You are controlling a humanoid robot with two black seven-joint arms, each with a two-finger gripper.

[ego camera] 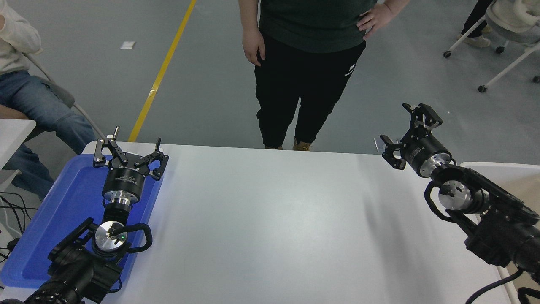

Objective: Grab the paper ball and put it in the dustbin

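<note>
White table (274, 219), grey floor (202, 84)

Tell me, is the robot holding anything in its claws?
No. The right claw is open and empty above the table's far right, and the left claw is open and empty over the blue tray.

One high head view looks forward and down over the white table (270, 219).
</note>
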